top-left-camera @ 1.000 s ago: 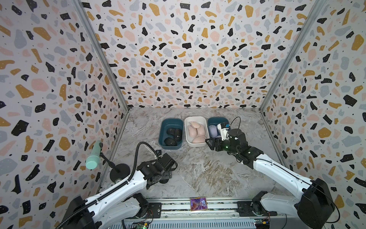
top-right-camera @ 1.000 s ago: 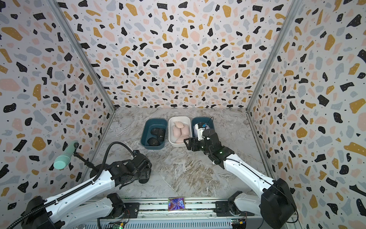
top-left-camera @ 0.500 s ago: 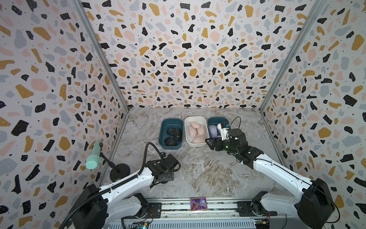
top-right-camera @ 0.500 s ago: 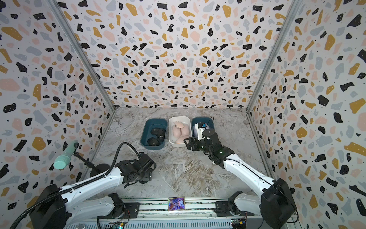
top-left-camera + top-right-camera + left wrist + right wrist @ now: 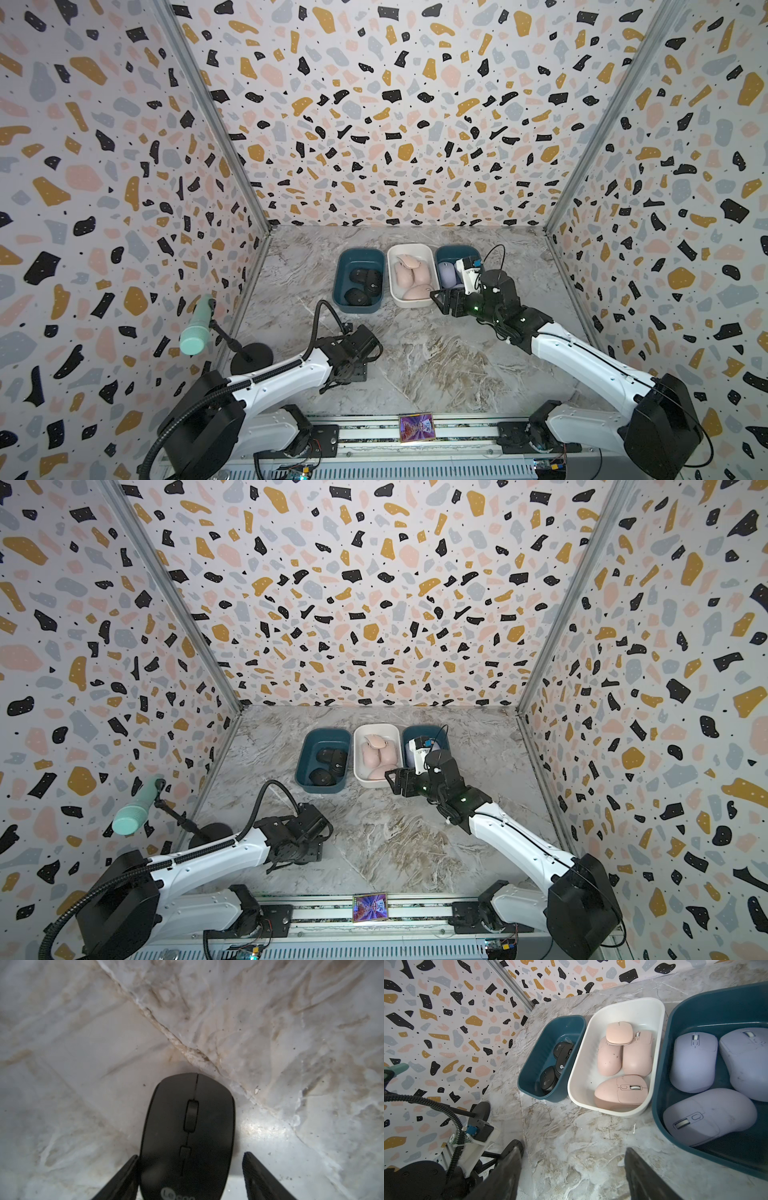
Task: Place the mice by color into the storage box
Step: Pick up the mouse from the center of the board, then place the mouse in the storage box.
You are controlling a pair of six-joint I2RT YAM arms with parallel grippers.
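A lone black mouse (image 5: 189, 1126) lay flat on the marbled worktop (image 5: 436, 365) in its near left part, buttons and wheel facing up. The left tool (image 5: 190, 1155) stood low over it with its jaws apart on either side of the body. In the left wrist view one finger (image 5: 126, 1176) was touching or just beside the mouse's edge, while a strip of bare worktop showed between the mouse and the other finger, so the tool was open and not yet clamped. In both top views the left arm's wrist hid this mouse completely. At the far middle of the worktop three boxes stood in a row, side by side. The left teal box (image 5: 542, 1059) held three black mice (image 5: 549, 1078), packed against one another. The white box (image 5: 633, 1004) in the middle held four pink mice (image 5: 636, 1055), one of them resting on top of two others. The right teal box (image 5: 662, 1084) held three lilac mice (image 5: 693, 1064). The right tool (image 5: 573, 1148) hung just near of the white box and the right teal box, over bare worktop, with its jaws spread and nothing between them. A green microphone (image 5: 197, 328) on a black stand stood by the left wall. A small coloured screen (image 5: 416, 428) sat on the rail along the near edge.
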